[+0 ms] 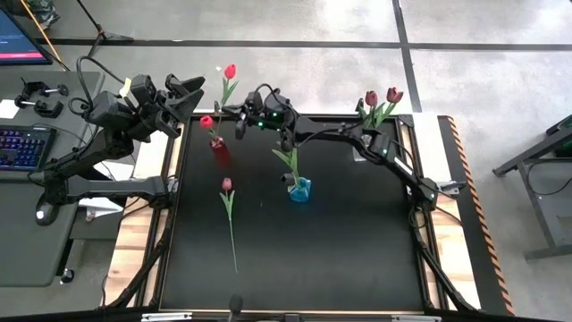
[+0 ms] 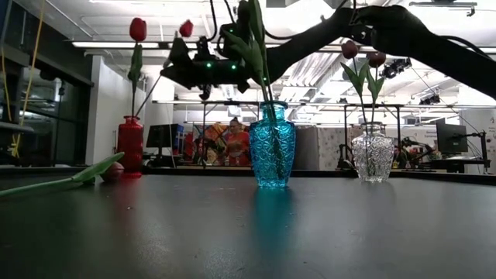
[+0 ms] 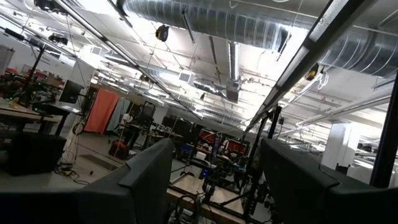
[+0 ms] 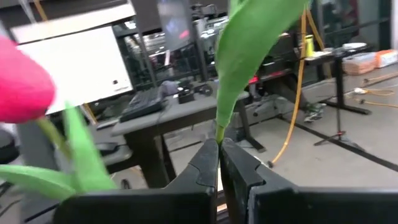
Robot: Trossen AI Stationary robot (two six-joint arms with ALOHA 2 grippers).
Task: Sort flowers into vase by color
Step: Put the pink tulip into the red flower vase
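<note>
A red vase (image 1: pixel 217 143) (image 2: pixel 130 143) holds an upright red tulip (image 1: pixel 206 121) (image 2: pixel 138 29) (image 4: pixel 22 87). A second red tulip (image 1: pixel 230 72) (image 2: pixel 186 29) leans from it toward the far edge. My right gripper (image 1: pixel 231 110) (image 2: pixel 169 70) (image 4: pixel 219 146) is shut on that leaning tulip. The blue vase (image 1: pixel 299 190) (image 2: pixel 272 147) holds a leafy stem (image 1: pixel 288 159); the right arm hides its head. The clear vase (image 1: pixel 365 121) (image 2: pixel 373 155) holds two maroon tulips (image 1: pixel 382 96). Another maroon tulip (image 1: pixel 227 184) (image 2: pixel 112 172) lies flat on the table. My left gripper (image 1: pixel 189 89) (image 3: pixel 214 186) is open, raised at the far left corner. My right gripper pinches the leaning red tulip's green stem (image 4: pixel 218 134) between its two fingers, partway up, where a leaf (image 4: pixel 249 56) springs off. The fingers come level from the table's right, across the stem. The head stands above the hold, and the stem (image 2: pixel 151 89) runs down toward the red vase's mouth.
The black mat (image 1: pixel 357 241) is bare on its near and right parts. The right arm (image 1: pixel 357 139) spans the far side above the blue vase. A desk with a keyboard (image 1: pixel 22 148) stands left of the table. People (image 2: pixel 236 143) are in the room behind.
</note>
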